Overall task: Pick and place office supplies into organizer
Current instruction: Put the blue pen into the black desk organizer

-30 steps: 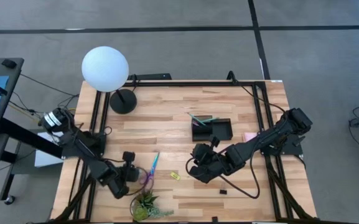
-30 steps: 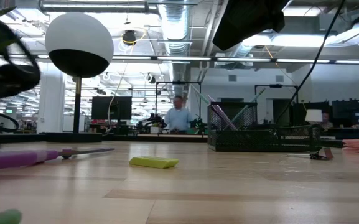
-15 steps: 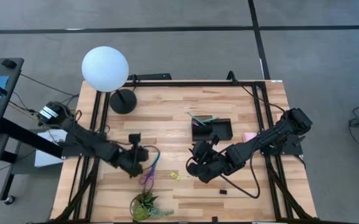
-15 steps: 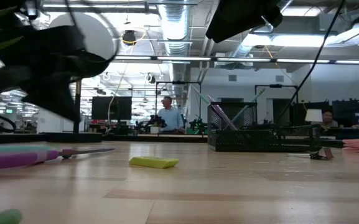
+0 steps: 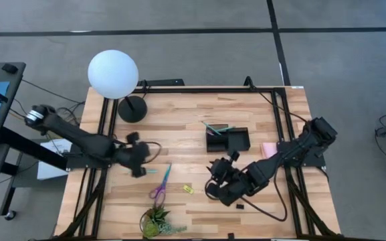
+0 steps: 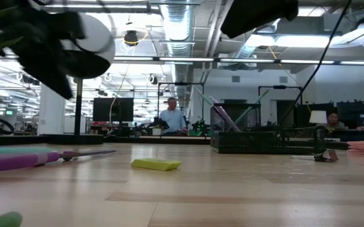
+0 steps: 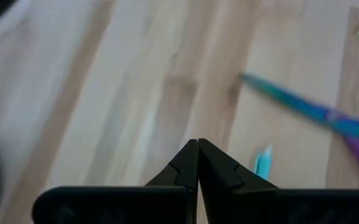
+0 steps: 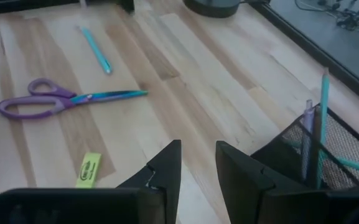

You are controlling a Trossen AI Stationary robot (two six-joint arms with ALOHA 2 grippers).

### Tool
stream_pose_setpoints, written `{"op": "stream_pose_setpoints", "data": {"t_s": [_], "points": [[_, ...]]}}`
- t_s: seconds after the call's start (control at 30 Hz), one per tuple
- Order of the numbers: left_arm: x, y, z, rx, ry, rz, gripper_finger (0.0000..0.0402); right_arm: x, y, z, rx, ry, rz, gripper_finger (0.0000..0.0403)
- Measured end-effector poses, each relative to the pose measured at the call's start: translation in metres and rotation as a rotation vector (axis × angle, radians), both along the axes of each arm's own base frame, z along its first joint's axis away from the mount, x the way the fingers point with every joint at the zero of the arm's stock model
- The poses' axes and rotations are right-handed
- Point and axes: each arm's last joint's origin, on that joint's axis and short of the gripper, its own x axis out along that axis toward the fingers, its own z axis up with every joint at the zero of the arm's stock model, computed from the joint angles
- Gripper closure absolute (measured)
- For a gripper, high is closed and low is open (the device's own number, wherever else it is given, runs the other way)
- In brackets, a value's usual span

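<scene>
Two robot arms work over a wooden counter (image 5: 179, 134) strewn with office supplies. The left gripper (image 5: 136, 164), jaws pressed together and empty, hangs just beside a teal pen (image 5: 150, 170) and the purple-handled scissors (image 5: 160, 185). The right gripper (image 5: 214, 189), jaws slightly spread around nothing, hovers near the black organizer (image 5: 227, 140), which already holds several pens. A yellow piece (image 5: 187, 189) lies between the scissors and the right gripper; a small dark item (image 5: 240, 206), perhaps a clip, sits nearby. A pink pad (image 5: 267, 147) rests beside the organizer.
</scene>
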Motion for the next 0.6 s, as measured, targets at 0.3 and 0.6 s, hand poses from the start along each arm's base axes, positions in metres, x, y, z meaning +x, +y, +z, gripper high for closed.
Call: {"op": "stream_pose_setpoints", "data": {"t_s": [0.3,0.6], "points": [[-0.067,-0.008,-0.002,-0.170,-0.183,-0.154,0.0401,-0.012,0.013,0.000,-0.009,-0.069,-0.049,0.0310],[-0.073,-0.008,-0.047,-0.141,-0.153,-0.206,0.0385,-0.013,0.015,0.001,0.027,-0.092,-0.069,0.0310]]}}
